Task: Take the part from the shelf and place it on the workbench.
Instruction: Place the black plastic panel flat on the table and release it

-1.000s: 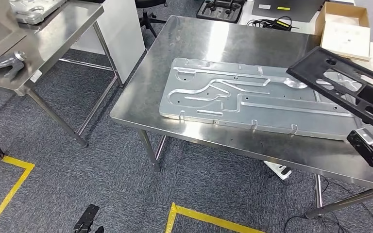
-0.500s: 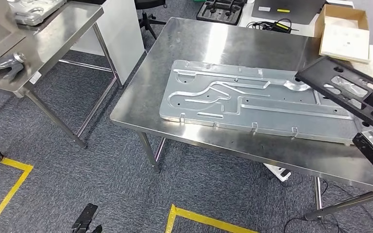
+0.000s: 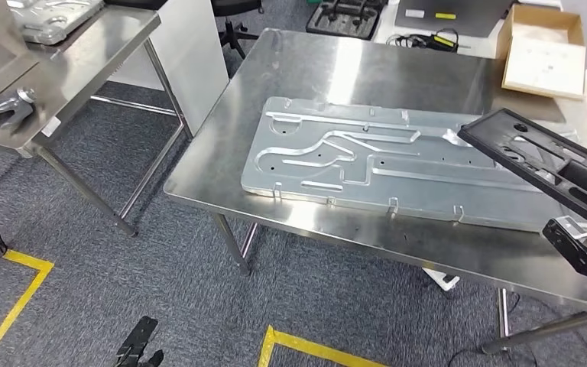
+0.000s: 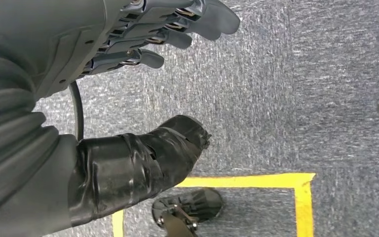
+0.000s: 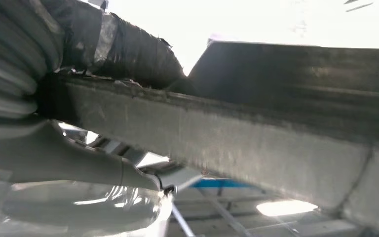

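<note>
Steel bench (image 3: 428,69) fills mid-frame, a pressed metal panel (image 3: 367,160) lying flat on it. At right edge we carry the black part (image 3: 550,164) above it, right hand (image 5: 128,54) clamped along its edge for set-down. Left hand (image 4: 143,44) hangs empty, fingers loosely spread.

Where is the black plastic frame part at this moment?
In the head view, the black plastic frame part is at the right side, held by the right hand above the steel workbench, over the right end of the large silver stamped metal panel.
</note>
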You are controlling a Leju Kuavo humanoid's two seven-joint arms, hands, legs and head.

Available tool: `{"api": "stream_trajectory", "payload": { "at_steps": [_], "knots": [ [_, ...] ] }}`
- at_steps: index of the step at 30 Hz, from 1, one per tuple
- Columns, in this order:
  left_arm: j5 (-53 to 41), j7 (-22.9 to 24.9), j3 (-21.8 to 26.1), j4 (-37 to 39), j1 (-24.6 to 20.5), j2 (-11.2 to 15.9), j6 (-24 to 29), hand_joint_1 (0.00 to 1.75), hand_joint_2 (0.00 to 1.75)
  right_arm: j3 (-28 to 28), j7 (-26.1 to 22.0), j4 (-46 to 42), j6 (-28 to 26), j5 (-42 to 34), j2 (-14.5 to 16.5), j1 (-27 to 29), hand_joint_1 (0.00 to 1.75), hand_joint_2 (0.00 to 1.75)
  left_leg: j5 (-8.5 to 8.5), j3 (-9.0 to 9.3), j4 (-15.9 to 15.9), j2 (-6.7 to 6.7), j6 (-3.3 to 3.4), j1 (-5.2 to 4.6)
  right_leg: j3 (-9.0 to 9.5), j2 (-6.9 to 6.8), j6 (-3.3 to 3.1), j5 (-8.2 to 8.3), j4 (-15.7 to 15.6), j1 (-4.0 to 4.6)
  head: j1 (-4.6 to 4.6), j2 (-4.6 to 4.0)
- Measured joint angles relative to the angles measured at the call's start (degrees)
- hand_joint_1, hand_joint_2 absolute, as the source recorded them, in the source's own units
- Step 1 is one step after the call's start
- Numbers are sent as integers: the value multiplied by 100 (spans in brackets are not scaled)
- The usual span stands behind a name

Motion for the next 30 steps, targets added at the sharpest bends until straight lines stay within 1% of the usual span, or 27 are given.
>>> {"api": "stream_trajectory", "payload": {
  "at_steps": [1, 2, 4, 5, 6, 7, 8, 9, 10, 11, 12, 13, 15, 16, 17, 18, 19, 20, 21, 22, 23, 24, 25, 26, 27, 29, 30],
  "knots": [
    [0, -1, 0, 0, -3, 1, 0, 0, 175, 9, -2, 8, -1, 1, -1, -7, 175, 175, -84, -74, 165, 6, -26, 10, 18, -2, -31, -9, -5, 4, -2, 0],
    [-1, -3, -1, 0, -6, 1, -2, 0, 175, 13, -4, 12, -1, 2, -2, -17, 175, 175, -205, -211, 436, 13, -45, 22, 39, -5, -58, -23, -9, 14, -2, 0],
    [-2, -5, -2, 0, -2, -6, -9, 0, 175, 34, -4, 18, -1, 4, -2, -33, 175, 175, -457, -638, 1174, 19, -50, 31, 68, -8, -100, -55, -9, 49, -2, 0],
    [-2, -5, -1, 0, 7, -9, -13, 0, 175, 55, -4, 22, -1, 4, 0, -38, 175, 175, -496, -830, 1448, 19, -33, 30, 85, -8, -115, -75, -9, 73, -1, 0],
    [-2, -5, -1, 0, 16, -12, -16, 0, 175, 79, -4, 28, -1, 4, 1, -38, 175, 175, -429, -936, 1537, 18, -2, 22, 111, -5, -129, -98, -9, 97, -1, 0],
    [-2, -5, -1, 0, 23, -14, -19, 0, 175, 102, -4, 34, -1, 4, 2, -38, 175, 175, -251, -934, 1405, 18, 43, 6, 150, -2, -139, -127, -10, 119, 0, 0],
    [-2, -5, -1, 0, 25, -14, -20, 0, 175, 119, -4, 38, -1, 4, 3, -39, 175, 175, 11, -830, 1078, 16, 103, -24, 201, 0, -146, -160, -14, 136, 1, 0],
    [-2, -5, -1, 0, 23, -9, -20, 0, 175, 131, -4, 42, -1, 4, 4, -40, 175, 175, 234, -677, 709, 15, 169, -63, 249, 0, -151, -193, -30, 140, 3, 0],
    [-2, -7, -1, 0, 22, -4, -20, 0, 175, 139, -4, 45, -1, 4, 9, -50, 175, 175, 394, -531, 388, 15, 229, -101, 297, 2, -145, -217, -50, 144, 7, 0],
    [-2, -9, -1, 0, 18, 3, -20, 0, 175, 148, -3, 51, -2, 4, 21, -59, 175, 175, 459, -416, 158, 14, 275, -135, 327, 4, -132, -230, -76, 136, 7, 0],
    [-2, -12, -2, 0, 9, 9, -20, 0, 175, 161, -3, 58, -2, 4, 34, -66, 175, 175, 434, -353, 47, 14, 306, -160, 340, 7, -115, -232, -106, 125, 7, 0],
    [-2, -15, -2, 0, 2, 14, -20, 0, 175, 174, -3, 68, -2, 3, 46, -70, 175, 175, 415, -315, -33, 14, 322, -176, 353, 10, -91, -226, -139, 117, 5, 0],
    [-2, -20, -2, -1, -1, 15, -25, 0, 175, 200, -4, 86, -2, 3, 49, -54, 175, 175, 414, -164, -264, 25, 323, -152, 378, -6, -51, -236, -176, 109, 4, 0],
    [-3, -21, -2, -2, 3, 14, -32, 0, 175, 208, -4, 96, -3, 3, 49, -57, 175, 175, 426, -73, -373, 30, 321, -134, 355, -18, -34, -272, -107, 115, 8, 0],
    [-5, -22, -2, -3, 3, 11, -38, 0, 175, 213, -3, 104, -3, 4, 50, -67, 175, 175, 433, 18, -467, 36, 320, -113, 261, -30, -20, -348, 83, 123, 12, 0],
    [-8, -22, -2, -4, -1, 7, -46, 0, 175, 219, 0, 113, -3, 4, 60, -80, 175, 175, 414, 76, -501, 36, 323, -115, 92, -36, -6, -442, 379, 120, 19, 0],
    [-13, -21, -3, -4, -4, 3, -52, 0, 175, 224, 3, 122, -3, 4, 68, -89, 175, 175, 384, 119, -509, 36, 330, -112, -130, -37, 13, -543, 726, 115, 20, 0],
    [-16, -18, -3, -4, -2, -4, -58, 0, 175, 234, 5, 134, -3, 4, 76, -83, 175, 175, 346, 157, -502, 35, 328, -108, -347, -37, 37, -588, 1023, 99, 21, 0],
    [-20, -13, -4, -4, 5, -12, -67, 0, 175, 250, 5, 147, -2, 3, 81, -68, 175, 175, 298, 198, -486, 33, 316, -100, -493, -38, 66, -537, 1164, 78, 21, 0],
    [-22, -8, -4, -4, 12, -18, -72, 0, 175, 267, 5, 162, -1, 3, 84, -52, 175, 175, 243, 239, -454, 30, 293, -84, -536, -41, 99, -378, 1098, 51, 20, 0],
    [-24, -4, -4, -4, 16, -22, -75, 0, 175, 281, 5, 175, 1, 2, 84, -42, 175, 175, 173, 274, -396, 26, 261, -63, -481, -46, 143, -130, 838, 18, 21, 0],
    [-27, -1, -4, -4, 17, -24, -77, 0, 175, 290, 5, 188, 1, 2, 87, -39, 175, 175, 90, 294, -319, 22, 217, -38, -382, -48, 192, 59, 537, -5, 21, 0],
    [-30, 0, -4, -4, 11, -15, -77, 0, 175, 293, 7, 202, 2, 1, 95, -41, 175, 175, 2, 282, -214, 17, 166, -29, -275, -46, 220, 178, 258, -18, 34, 0],
    [-32, 2, -4, -4, 6, -10, -77, 0, 175, 298, 9, 214, 2, -2, 98, -42, 175, 175, -69, 259, -136, 11, 124, -26, -209, -36, 201, 211, 103, -18, 45, 0],
    [-32, 9, -4, -4, 4, -4, -74, 0, 175, 304, 11, 227, 3, -7, 101, -30, 175, 175, -115, 234, -73, 6, 88, -29, -192, -24, 162, 163, 73, -5, 53, 0],
    [5, 35, -4, -4, 7, 0, -60, 0, 175, 322, 17, 254, 5, -16, 100, -2, 175, 175, -148, 202, -46, 0, 46, -35, -197, -9, 46, 131, 91, 9, 62, 0],
    [43, 53, -4, -4, 10, 3, -52, 0, 175, 330, 25, 266, 6, -21, 98, 10, 175, 175, -176, 196, -13, 3, 21, -30, -195, -7, 21, 123, 90, 11, 63, 0]
  ]
}}
